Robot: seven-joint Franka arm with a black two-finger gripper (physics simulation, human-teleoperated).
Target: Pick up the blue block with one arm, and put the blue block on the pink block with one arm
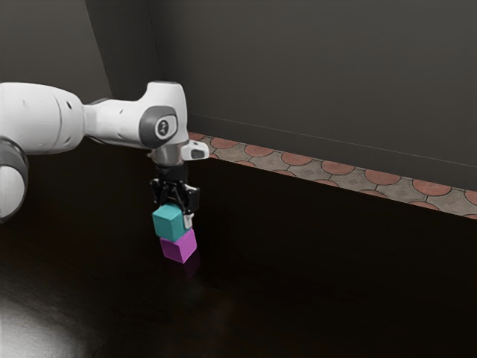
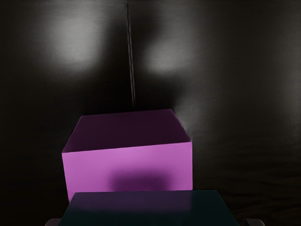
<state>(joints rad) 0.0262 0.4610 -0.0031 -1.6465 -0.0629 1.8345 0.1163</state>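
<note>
- The white arm (image 1: 89, 123) is coming in from the exterior view's left and pointing its hand straight down over the dark table (image 1: 320, 283).
- The black gripper (image 1: 174, 210) is clenching the blue block (image 1: 168, 221), with one finger pressing on each of two opposite sides near the block's top.
- The blue block, rendered in a teal shade, is hanging directly over the pink block (image 1: 179, 247), and their edges are meeting in the exterior view. Whether the two are touching or a thin gap is remaining, I cannot tell.
- The blue block is sitting a little toward the exterior view's left of the pink one, so the two are not lining up squarely.
- The pink block is resting flat on the table, well apart from the far edge.
- In the wrist view the blue block (image 2: 146, 209) is showing just under the hand, and it is casting a soft shadow on the bright top face of the pink block (image 2: 129, 165).
- The glossy table (image 2: 244, 94) is reflecting pale patches of light beyond the pink block.
- A strip of reddish patterned floor (image 1: 335, 168) is running along the table's far side below a dark wall (image 1: 335, 67).
</note>
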